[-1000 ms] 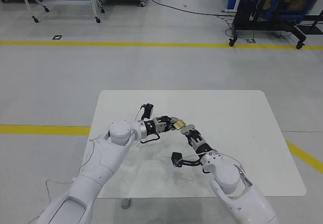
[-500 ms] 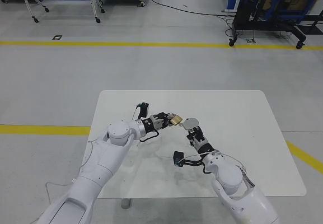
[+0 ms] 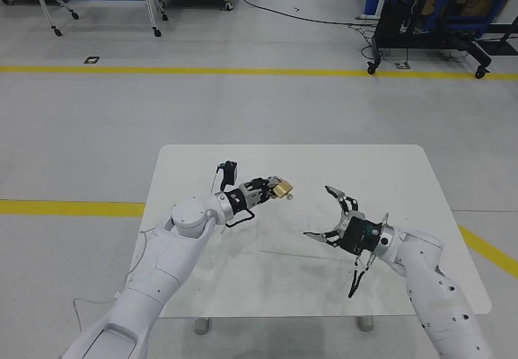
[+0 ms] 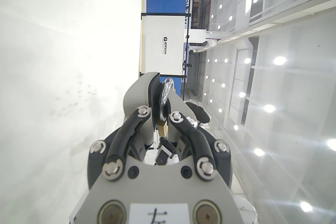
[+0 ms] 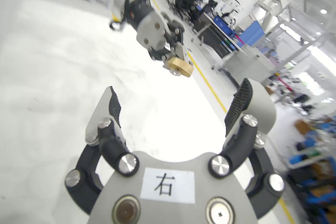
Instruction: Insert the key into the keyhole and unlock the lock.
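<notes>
white arms (image 3: 179, 256); grey right pincer (image 5: 178, 87), ribbed black pads (image 5: 237, 105), silver screws (image 5: 220, 165).

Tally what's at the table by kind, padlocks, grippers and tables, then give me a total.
padlock: 1
grippers: 2 (left gripper shut on the padlock, right gripper open)
table: 1
Total: 4

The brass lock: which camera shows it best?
The right wrist view: the lock is in plain sight, its brass body sticking out of the left gripper. The top view shows a small gold speck; the left wrist view, mostly its metal loop between the fingers.
</notes>
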### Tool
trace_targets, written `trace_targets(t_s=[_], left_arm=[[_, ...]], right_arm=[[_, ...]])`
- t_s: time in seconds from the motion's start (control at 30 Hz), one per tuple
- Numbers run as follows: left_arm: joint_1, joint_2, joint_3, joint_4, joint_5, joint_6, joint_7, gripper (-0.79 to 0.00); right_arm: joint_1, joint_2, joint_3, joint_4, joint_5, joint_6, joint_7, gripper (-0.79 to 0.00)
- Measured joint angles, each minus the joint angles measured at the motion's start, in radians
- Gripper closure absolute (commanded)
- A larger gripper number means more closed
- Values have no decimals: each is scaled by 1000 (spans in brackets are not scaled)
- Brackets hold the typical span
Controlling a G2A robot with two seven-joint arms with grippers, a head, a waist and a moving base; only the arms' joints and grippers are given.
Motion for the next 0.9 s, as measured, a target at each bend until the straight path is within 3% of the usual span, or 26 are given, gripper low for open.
trace_targets(t_s=[0.07, 0.37, 0.4, 0.43, 0.47, 0.53, 0.7, 0.9], left_arm=[[0, 0, 0, 0, -2, 2, 1, 0], [25, -2, -10, -22, -46, 22, 22, 0], [32, -3, -12, -27, -59, 32, 28, 0], [35, -3, -11, -31, -64, 42, 35, 0], [38, -4, -9, -32, -65, 51, 44, 0], [36, -6, -5, -30, -64, 62, 56, 0], [13, -8, -1, -5, -47, 85, 72, 0], [-6, -12, 16, 17, -17, 106, 85, 0]], right_arm=[[-1, 0, -1, -2, 9, -27, 0, -785], [-10, -1, -23, -32, 12, 47, 24, -770], [-10, 0, -32, -36, 6, 54, 23, -674], [-8, 0, -44, -36, -1, 57, 19, -489], [0, 0, -63, -31, -14, 63, 17, -413], [16, -1, -95, -19, -45, 91, 30, -363], [52, -11, -173, 13, -100, 223, 91, -339], [42, -22, -229, 0, -185, 468, 197, -311]])
